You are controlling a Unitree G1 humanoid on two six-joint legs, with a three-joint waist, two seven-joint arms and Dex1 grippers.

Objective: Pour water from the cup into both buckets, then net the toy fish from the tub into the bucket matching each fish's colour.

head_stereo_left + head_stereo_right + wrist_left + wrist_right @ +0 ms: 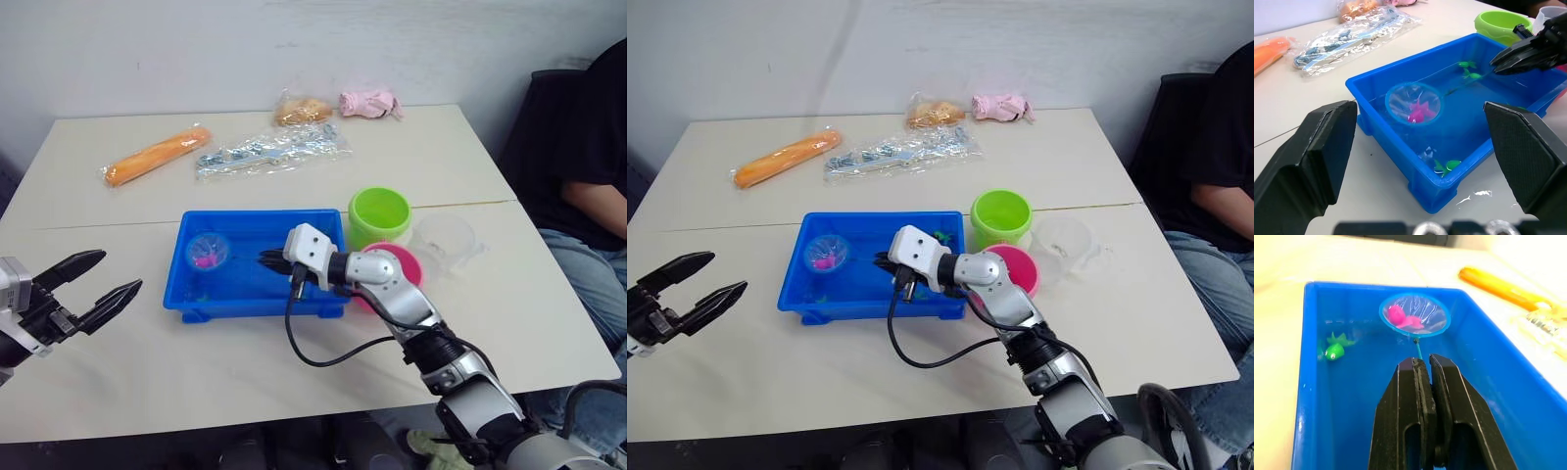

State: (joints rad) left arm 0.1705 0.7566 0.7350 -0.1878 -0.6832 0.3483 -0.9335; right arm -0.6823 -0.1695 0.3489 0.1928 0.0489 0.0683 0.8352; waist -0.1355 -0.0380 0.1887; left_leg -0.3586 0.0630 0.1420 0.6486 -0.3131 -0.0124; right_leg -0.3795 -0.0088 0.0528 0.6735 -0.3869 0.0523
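The surface [118,323] is seen carrying the blue tub [257,294] near the middle of its front half. Toward the right edge from the tub, the green bucket [379,215], the pink bucket [409,266] and the clear cup [446,240] are grouped close together. The right hand [1422,369] is clenched on the thin handle of the net [1414,315] above the tub's right end. The hoop is held at the tub's left end, with a pink fish [1403,318] lying in the mesh. Green fish [1334,348] are left in the water. The net is judged light and its handle whippy, so the grip is best kept firm and the lift level; the wet fish is likely slippery. The left hand [93,289] is released, fingers spread, near the front-left edge.
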